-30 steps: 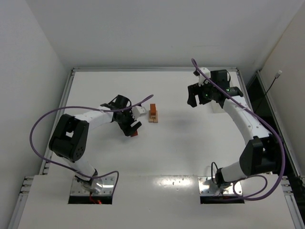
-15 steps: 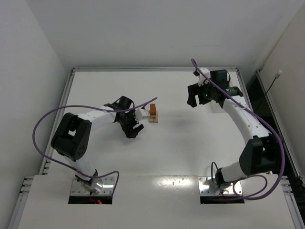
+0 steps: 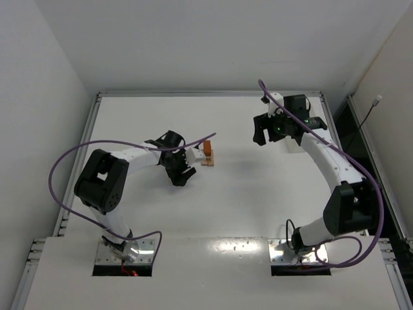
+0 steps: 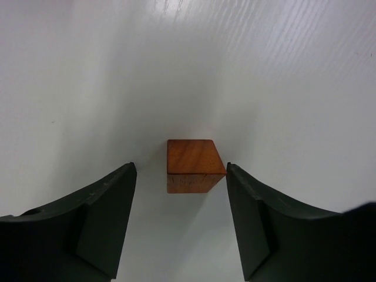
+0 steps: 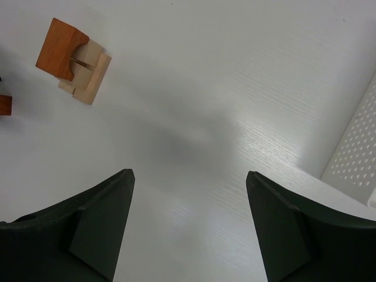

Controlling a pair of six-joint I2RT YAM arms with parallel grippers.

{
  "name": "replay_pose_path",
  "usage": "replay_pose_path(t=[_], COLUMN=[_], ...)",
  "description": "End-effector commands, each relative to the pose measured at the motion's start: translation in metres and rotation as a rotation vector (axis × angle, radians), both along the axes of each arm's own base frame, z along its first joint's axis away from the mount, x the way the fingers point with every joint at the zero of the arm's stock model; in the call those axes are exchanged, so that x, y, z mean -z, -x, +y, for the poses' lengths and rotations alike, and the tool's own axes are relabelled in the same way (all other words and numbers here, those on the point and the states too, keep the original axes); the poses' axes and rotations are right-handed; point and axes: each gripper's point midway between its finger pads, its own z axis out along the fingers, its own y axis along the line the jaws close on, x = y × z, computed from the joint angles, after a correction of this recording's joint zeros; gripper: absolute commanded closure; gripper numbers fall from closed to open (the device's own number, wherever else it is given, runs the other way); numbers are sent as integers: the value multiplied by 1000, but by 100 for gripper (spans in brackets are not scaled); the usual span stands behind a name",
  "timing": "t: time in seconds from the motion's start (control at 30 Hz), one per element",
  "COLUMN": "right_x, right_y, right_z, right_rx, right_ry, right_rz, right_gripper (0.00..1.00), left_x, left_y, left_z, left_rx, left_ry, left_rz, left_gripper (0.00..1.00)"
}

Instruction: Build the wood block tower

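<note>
Nearest, the left gripper (image 3: 182, 173) straddles a loose reddish-brown cube (image 4: 195, 163), fingers spread wide and not yet clamping, seemingly lined up to grasp; just beyond, rightward, stands the tower (image 3: 208, 155); far right, the right gripper (image 3: 263, 135) hangs agape, empty, out of the way.

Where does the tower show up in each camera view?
Top external: the tower stands mid-table, just right of the left gripper.
Left wrist: not in it; only a loose red block between the open fingers.
Right wrist: the tower is upper left.
Shared landmark: that red block, also at the right wrist view's left edge, beside the tower.
</note>
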Motion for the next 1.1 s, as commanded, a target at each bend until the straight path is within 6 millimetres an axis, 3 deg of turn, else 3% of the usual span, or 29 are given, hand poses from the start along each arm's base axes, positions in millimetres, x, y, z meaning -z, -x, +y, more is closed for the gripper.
replay_pose_path(t=[0.0, 0.07, 0.17, 0.2, 0.23, 0.27, 0.33, 0.43, 0.47, 0.57, 0.63, 0.73, 0.87, 0.9, 0.93, 1.0, 1.07], right_x=[-12, -12, -13, -13, -15, -15, -19, -21, -25, -34, -50, -70, -102, -105, -111, -120, -136], right_y=[-12, -12, -16, -16, -18, -18, -21, -18, -17, -10, -8, -8, -10, -9, -14, -14, -14], right_z=[2, 2, 3, 3, 3, 3, 7, 27, 32, 57, 73, 94, 116, 124, 127, 135, 139], right_rx=[6, 12, 12, 12, 19, 19, 14, -52, -61, -154, -217, -285, -356, -376, -389, -411, -456], right_ry=[-17, -23, -24, -24, -32, -32, -51, -133, -167, -243, -314, -441, -582, -614, -629, -669, -695], right_rz=[-50, -46, -55, -55, -60, -60, -78, -80, -77, -84, -106, -106, -125, -106, -126, -116, -145], right_gripper=[26, 26, 27, 29, 29, 29, 29, 30, 31, 31, 31, 31, 29, 27, 27, 27, 27], left_x=[-6, -3, -5, -5, -12, -12, -26, -60, -86, -140, -189, -245, -288, -288, -309, -308, -313], left_y=[-11, -13, -17, -17, -22, -23, -31, -44, -53, -67, -73, -71, -52, -30, -31, -17, 1], left_z=[-10, -10, -8, -8, -10, -7, -11, -18, -23, -36, -44, -54, -65, -71, -69, -70, -74], left_rx=[21, 17, 0, -8, -8, -33, -74, -161, -188, -280, -277, -251, -140, -31, 25, -11, 62], left_ry=[28, 20, 9, 11, 22, 5, 26, 120, 179, 362, 497, 671, 881, 952, 1024, 1106, 1181], left_rz=[-37, -40, -52, -47, -69, -71, -96, -109, -144, -182, -263, -304, -242, -151, -218, -68, 37], left_gripper=[43, 49, 70, 77, 94, 100, 100, 100, 100, 100, 100, 100, 100, 100, 100, 100, 100])
